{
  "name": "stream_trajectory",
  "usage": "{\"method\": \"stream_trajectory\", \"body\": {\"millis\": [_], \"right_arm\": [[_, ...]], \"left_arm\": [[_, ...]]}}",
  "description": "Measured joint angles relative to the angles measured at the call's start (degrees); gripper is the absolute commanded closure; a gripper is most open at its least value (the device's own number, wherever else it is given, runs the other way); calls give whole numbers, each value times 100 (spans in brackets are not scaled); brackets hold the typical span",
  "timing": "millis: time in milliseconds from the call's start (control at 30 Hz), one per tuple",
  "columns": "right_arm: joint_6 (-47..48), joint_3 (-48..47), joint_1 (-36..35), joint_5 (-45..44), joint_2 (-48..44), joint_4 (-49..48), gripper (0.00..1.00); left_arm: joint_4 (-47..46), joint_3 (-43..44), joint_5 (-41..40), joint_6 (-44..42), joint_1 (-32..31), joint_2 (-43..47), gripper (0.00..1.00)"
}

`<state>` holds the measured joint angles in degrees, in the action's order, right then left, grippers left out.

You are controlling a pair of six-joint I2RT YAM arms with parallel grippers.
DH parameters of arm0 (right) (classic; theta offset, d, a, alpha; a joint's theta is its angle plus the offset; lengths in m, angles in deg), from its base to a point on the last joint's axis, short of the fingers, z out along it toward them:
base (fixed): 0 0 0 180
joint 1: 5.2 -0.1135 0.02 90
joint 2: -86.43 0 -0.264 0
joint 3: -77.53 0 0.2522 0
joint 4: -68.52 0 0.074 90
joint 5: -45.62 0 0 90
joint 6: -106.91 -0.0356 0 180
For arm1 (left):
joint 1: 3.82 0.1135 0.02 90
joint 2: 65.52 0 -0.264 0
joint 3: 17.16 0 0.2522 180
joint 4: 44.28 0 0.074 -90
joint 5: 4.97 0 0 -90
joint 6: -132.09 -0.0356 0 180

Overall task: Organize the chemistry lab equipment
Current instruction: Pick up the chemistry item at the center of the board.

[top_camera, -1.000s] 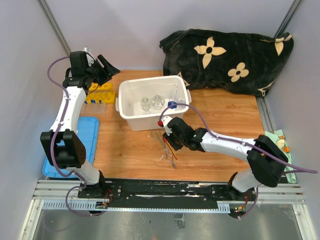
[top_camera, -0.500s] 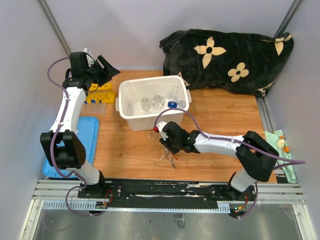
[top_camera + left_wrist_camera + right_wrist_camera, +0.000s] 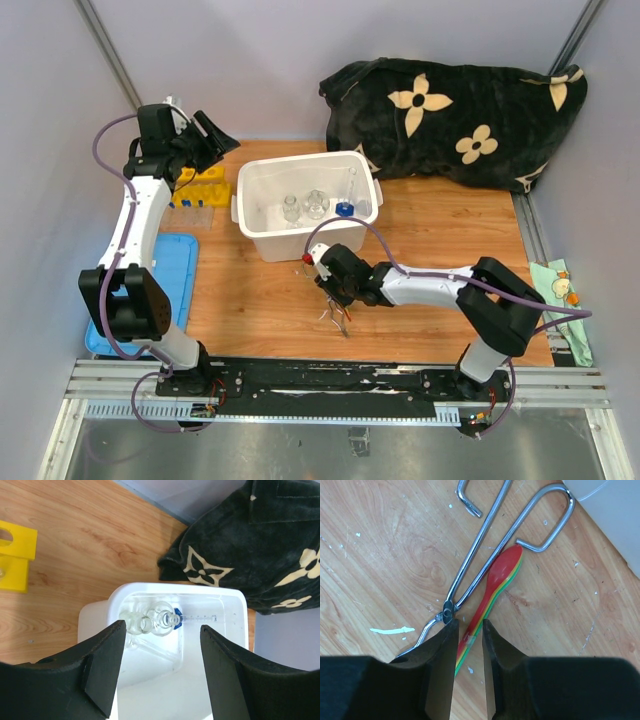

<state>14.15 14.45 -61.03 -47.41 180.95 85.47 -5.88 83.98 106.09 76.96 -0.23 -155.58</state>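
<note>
One second on: slid left, right gripper (image 3: 468,630) jaws narrowing astride thin red-orange tool (image 3: 495,580), clamp unclear; pickup likely next; left gripper (image 3: 161,635) jaws released.

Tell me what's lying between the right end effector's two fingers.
Only the handle of the thin red-orange tool, flanked by the right end effector; the right wrist view shows it.

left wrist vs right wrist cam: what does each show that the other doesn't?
Left wrist only: glassware and a blue-based glass piece inside the white bin, a yellow rack, the black blanket.
Right wrist only: metal tweezers beside a red-orange tool, with the right fingers straddling the tool's handle; contact unclear.
Both: the wooden table, and the bin, though only a corner of it in the right wrist view.
</note>
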Motion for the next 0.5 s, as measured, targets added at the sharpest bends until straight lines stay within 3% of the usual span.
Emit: {"method": "stream_trajectory", "body": {"millis": [100,233,500], "right_arm": [[-4,4,0,-2,22,-76,80],[-39,46,0,-22,20,-173,99],[-87,177,0,-380,-271,118,99]], "left_arm": [[0,-2,-2,-2,0,24,34],[2,-7,0,-2,0,35,34],[-2,-48,0,0,0,35,34]]}}
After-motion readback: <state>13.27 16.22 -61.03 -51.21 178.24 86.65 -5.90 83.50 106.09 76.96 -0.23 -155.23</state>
